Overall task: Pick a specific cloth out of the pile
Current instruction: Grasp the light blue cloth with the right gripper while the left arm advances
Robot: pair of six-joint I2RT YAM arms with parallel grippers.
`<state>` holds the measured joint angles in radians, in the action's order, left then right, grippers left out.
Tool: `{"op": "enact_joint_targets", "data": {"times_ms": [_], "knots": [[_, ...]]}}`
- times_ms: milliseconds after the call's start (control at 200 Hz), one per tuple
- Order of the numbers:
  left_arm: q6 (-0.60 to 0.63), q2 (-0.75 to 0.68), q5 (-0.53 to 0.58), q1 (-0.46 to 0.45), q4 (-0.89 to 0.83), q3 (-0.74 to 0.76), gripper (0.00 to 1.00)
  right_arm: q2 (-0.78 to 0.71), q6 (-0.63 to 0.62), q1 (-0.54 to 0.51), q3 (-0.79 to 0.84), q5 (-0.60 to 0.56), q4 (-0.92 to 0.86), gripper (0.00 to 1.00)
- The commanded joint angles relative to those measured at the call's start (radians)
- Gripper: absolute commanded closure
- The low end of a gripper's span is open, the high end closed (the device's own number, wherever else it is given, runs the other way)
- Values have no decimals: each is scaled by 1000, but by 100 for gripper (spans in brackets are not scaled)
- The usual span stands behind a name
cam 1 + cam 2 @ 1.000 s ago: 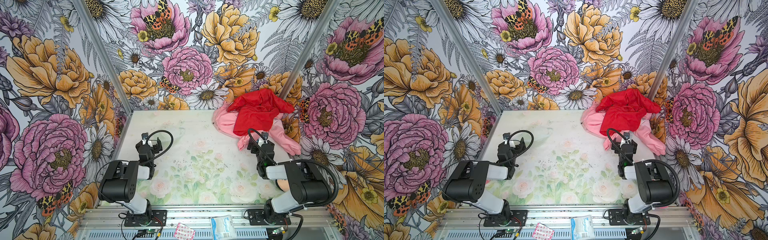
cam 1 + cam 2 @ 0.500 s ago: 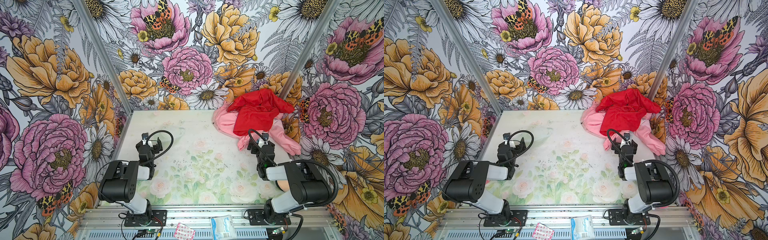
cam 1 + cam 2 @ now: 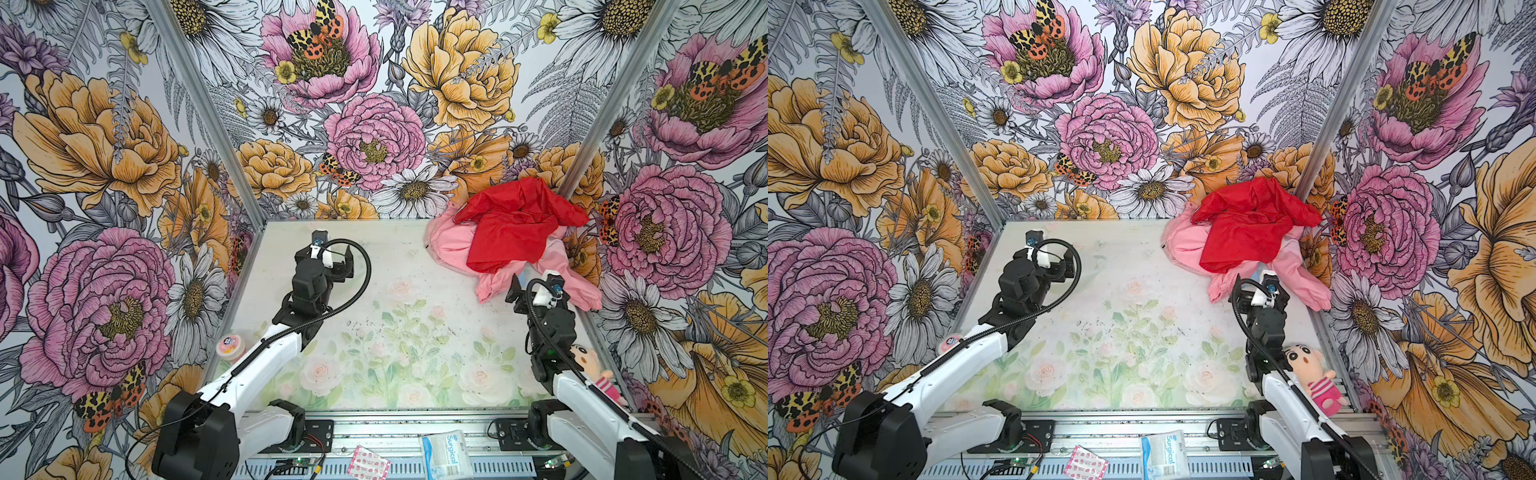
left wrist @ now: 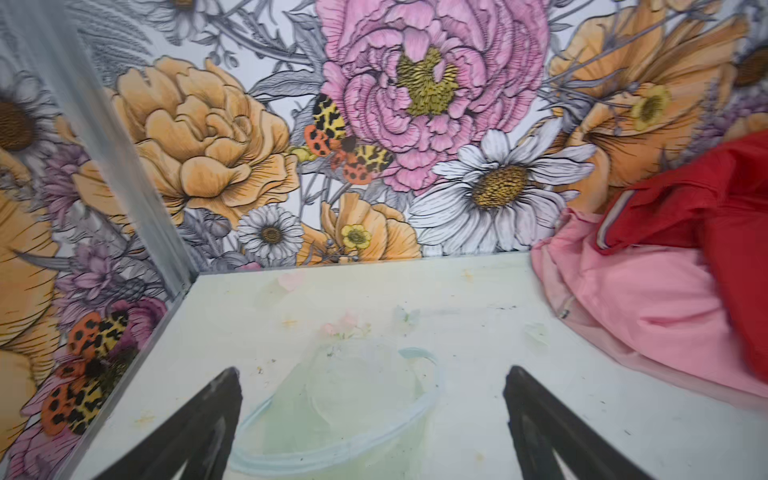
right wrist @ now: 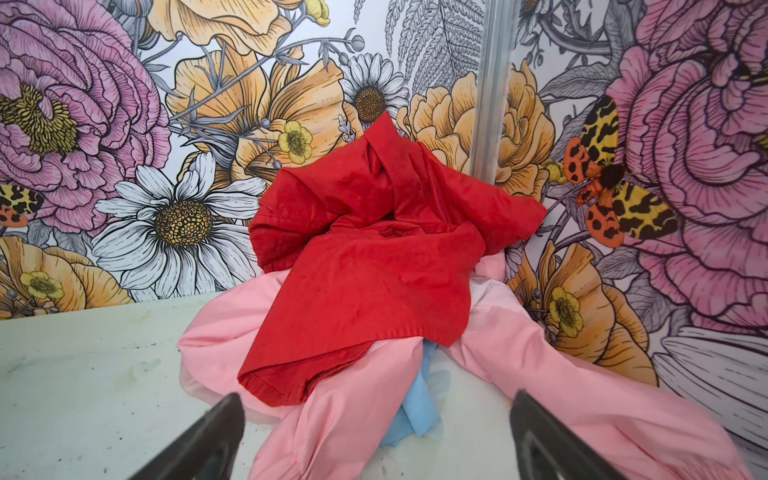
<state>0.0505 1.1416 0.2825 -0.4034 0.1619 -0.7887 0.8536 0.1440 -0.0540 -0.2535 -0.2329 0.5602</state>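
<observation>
The pile sits in the back right corner, a red garment draped over a larger pink garment. The cloth, light sky-blue, shows best in the right wrist view as a small fold poking out from under the red hem, between two pink sleeves. My right gripper hovers open at the pile's near edge, its jaws wide on either side of the pink sleeve and the cloth, touching neither. My left gripper is open over bare table at the back left, with nothing between its fingers.
Flowered walls close the table on three sides, and a metal corner post stands behind the pile. A plush doll lies by the right arm and a small round pink tub by the left arm. Two packets rest on the front rail.
My right gripper has risen. The left arm has risen and shifted, but the garments have not moved.
</observation>
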Motion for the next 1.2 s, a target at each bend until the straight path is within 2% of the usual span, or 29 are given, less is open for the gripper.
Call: {"op": "enact_joint_targets", "data": {"times_ms": [0, 85, 190, 290, 380, 430, 490, 545, 651, 781, 1001, 1196], "knots": [[-6, 34, -196, -89, -306, -164, 1, -35, 115, 5, -117, -114, -404, 1], [68, 118, -307, -198, -458, -337, 1, 45, 194, 58, -251, -100, -617, 1], [252, 240, -273, -372, -630, -549, 1, 203, 270, 138, -385, 100, -758, 3], [411, 318, -272, -453, -659, -600, 1, 333, 320, 194, -466, 227, -806, 14], [493, 355, -342, -461, -654, -584, 1, 430, 379, 266, -486, 303, -794, 20], [491, 362, -381, -456, -613, -548, 1, 495, 401, 316, -504, 364, -776, 27], [462, 356, -412, -452, -540, -497, 1, 578, 426, 376, -538, 468, -744, 39], [435, 354, -437, -455, -519, -479, 1, 647, 448, 407, -574, 526, -720, 45], [454, 337, -380, -488, -518, -451, 1, 742, 476, 423, -629, 551, -666, 47], [475, 325, -282, -516, -519, -431, 1, 855, 502, 433, -689, 606, -611, 53], [464, 337, -283, -527, -519, -435, 1, 961, 529, 434, -745, 636, -561, 54], [458, 339, -279, -528, -515, -435, 1, 998, 573, 434, -724, 661, -495, 54]]}}
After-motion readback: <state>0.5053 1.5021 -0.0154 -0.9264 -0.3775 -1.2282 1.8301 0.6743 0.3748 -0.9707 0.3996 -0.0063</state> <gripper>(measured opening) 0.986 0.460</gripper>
